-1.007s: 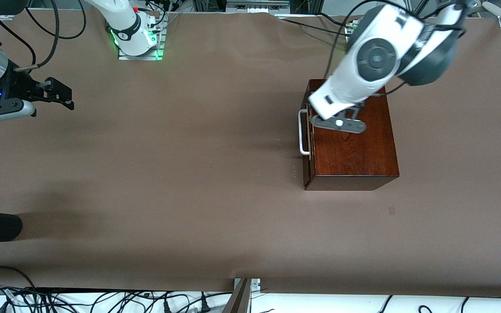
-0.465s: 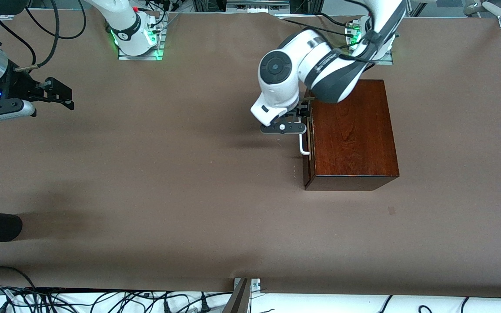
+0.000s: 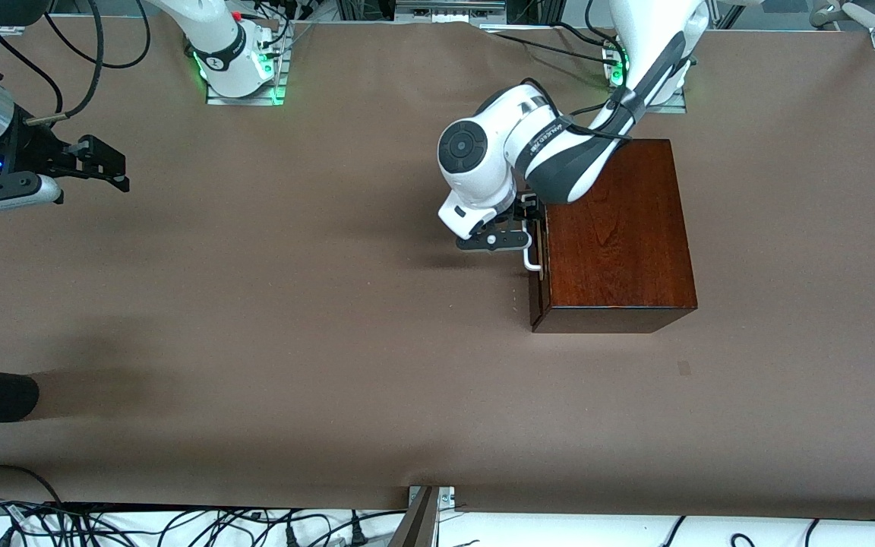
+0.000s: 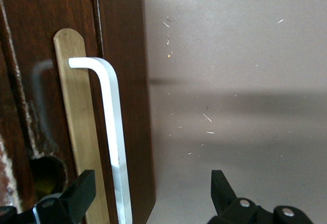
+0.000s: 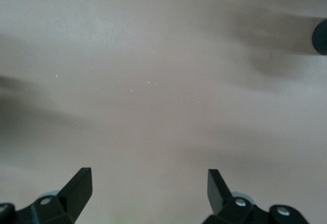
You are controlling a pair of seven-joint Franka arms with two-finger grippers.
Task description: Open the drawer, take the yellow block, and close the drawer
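While drawer (image 3: 538, 251) stays shut — left gripper (image 4: 150, 198) spread wide, empty, straddling its handle (image 4: 113, 137).

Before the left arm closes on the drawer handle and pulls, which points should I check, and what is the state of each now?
1. Left gripper fingers open: ok.
2. White handle lies between the fingers: ok in the left wrist view.
3. Drawer is shut and ready to pull: ok, its front sits flush with the wooden box.
4. Table in front of the drawer has room for it to slide out: ok.
5. Right gripper waits open at the right arm's end of the table: ok.
6. Yellow block inside: cannot tell.
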